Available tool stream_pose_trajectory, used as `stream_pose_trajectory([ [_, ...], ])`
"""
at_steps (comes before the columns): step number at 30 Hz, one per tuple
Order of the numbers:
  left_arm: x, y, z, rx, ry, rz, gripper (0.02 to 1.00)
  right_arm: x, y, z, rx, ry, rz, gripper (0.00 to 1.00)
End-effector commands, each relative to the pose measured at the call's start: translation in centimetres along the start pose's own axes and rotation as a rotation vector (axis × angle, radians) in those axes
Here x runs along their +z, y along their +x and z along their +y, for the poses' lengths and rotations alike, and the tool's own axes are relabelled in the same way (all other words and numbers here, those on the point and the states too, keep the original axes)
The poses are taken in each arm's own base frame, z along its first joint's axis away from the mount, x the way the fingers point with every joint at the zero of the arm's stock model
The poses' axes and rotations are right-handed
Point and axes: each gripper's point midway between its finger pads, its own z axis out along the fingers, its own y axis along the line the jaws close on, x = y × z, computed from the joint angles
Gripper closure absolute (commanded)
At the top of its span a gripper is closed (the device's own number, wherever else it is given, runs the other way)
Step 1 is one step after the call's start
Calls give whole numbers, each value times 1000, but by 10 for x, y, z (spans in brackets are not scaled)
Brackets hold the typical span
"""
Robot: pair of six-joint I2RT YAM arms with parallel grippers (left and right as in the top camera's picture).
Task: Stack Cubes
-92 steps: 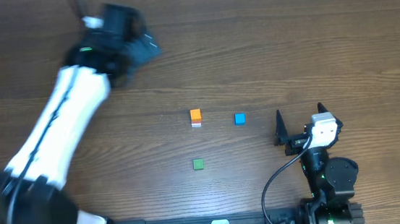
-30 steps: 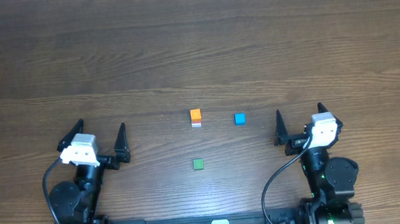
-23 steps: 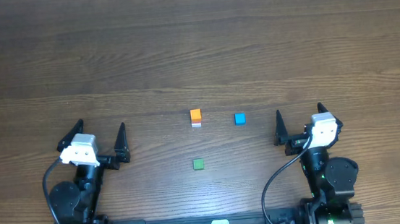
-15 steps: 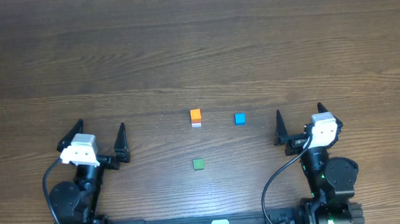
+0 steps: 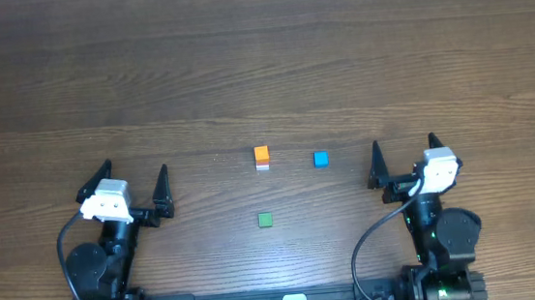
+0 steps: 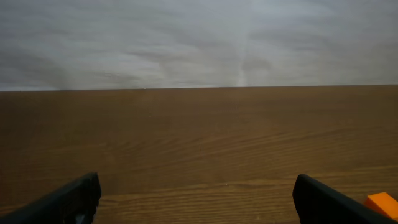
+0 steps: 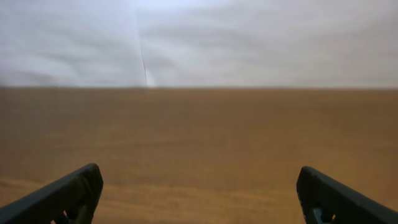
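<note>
- Left gripper point(image 5: 134, 176) is back home from its far reach, fingers apart, empty.
- Right gripper point(image 5: 403, 150) just nudged right, fingers apart too.
- Orange cube point(image 5: 261, 153) sits on white cube point(image 5: 262, 167); blue cube point(image 5: 321, 159) and green cube point(image 5: 265, 220) lie loose nearby, so 2 look left to stack.

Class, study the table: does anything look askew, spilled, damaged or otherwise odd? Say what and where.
Nothing stands out. The orange cube sits squarely, as far as the top view shows, on a white cube. The blue cube and the green cube lie flat and apart on the table.
</note>
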Motion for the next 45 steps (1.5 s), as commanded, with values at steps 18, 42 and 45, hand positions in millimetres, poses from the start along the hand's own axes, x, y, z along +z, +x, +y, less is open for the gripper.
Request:
stream_pose_trajectory([
  [18,0,1,3,15,-13,-4,20,38,-27,116,155,-125,820,9],
  [42,0,1,3,15,-13,-4,23,-76,108,240,85,-21,1343,7],
  [45,0,1,3,15,-13,-4,20,-77,119,243,81,7,1358,7],
])
